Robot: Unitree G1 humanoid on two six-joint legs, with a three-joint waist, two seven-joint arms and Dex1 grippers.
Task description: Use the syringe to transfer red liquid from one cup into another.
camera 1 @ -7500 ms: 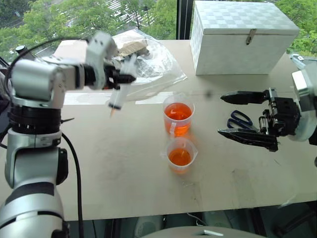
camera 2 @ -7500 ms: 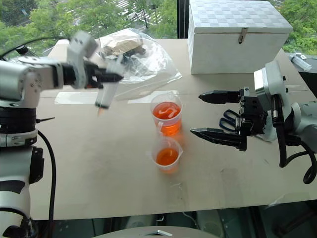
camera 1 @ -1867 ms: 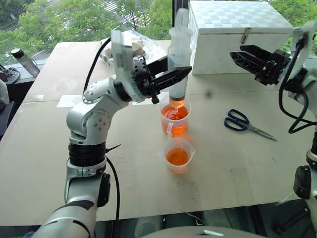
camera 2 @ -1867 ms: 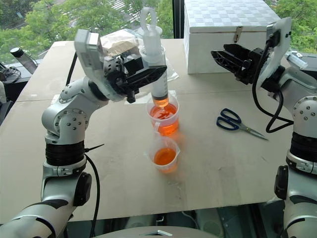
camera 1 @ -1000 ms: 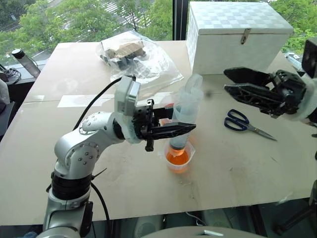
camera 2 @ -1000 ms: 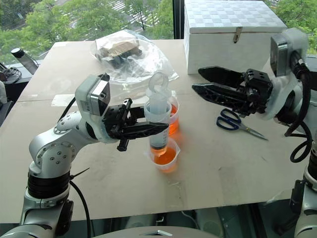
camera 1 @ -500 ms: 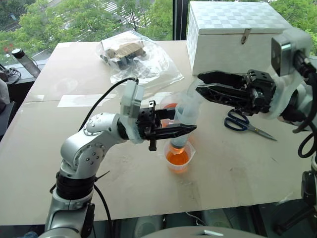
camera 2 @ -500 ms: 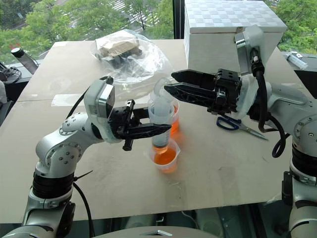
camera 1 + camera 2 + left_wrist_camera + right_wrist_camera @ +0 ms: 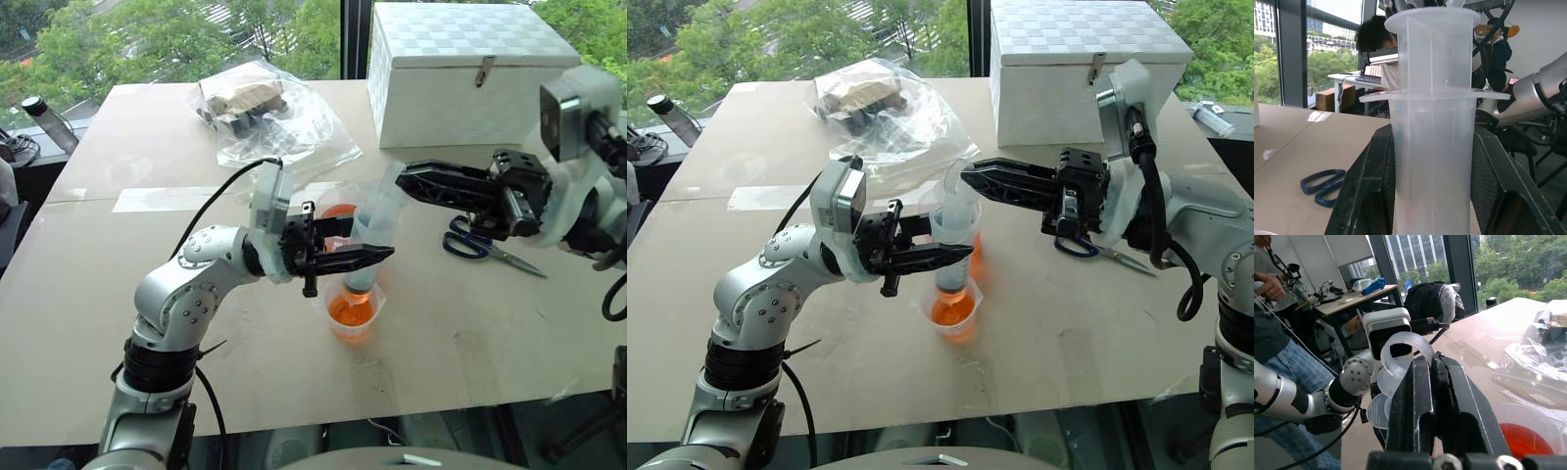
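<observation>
The desk was a broad tan board, scuffed in places, with a strip of pale tape laid across it on the robot's left; it stood against a tall window, through which green treetops were seen; in the wrist views an office space with other desks and a seated person was noted beyond.

A white box with a latch stood at the far right of the desk; a crumpled clear plastic bag holding brownish items lay at the far middle-left; blue-handled scissors lay flat on the right, partly hidden behind the right arm; a dark-capped bottle stood on a separate surface at the far left edge.

The syringe was held about upright near the desk's middle, tip downward over the shorter cup, which held red liquid; the taller cup, also holding orange-red liquid, stood just behind and was largely screened by the syringe barrel and the left pincer.

The left pincer was clamped on the syringe barrel from the robot's left, fingers level, one on each side of the barrel below its flange, as the left wrist view showed; the right pincer reached in from the right at the plunger's ring top, its fingers drawn tight together on the ring, as seen in the right wrist view; the two arms met above the cups and hid part of the desk between them.
</observation>
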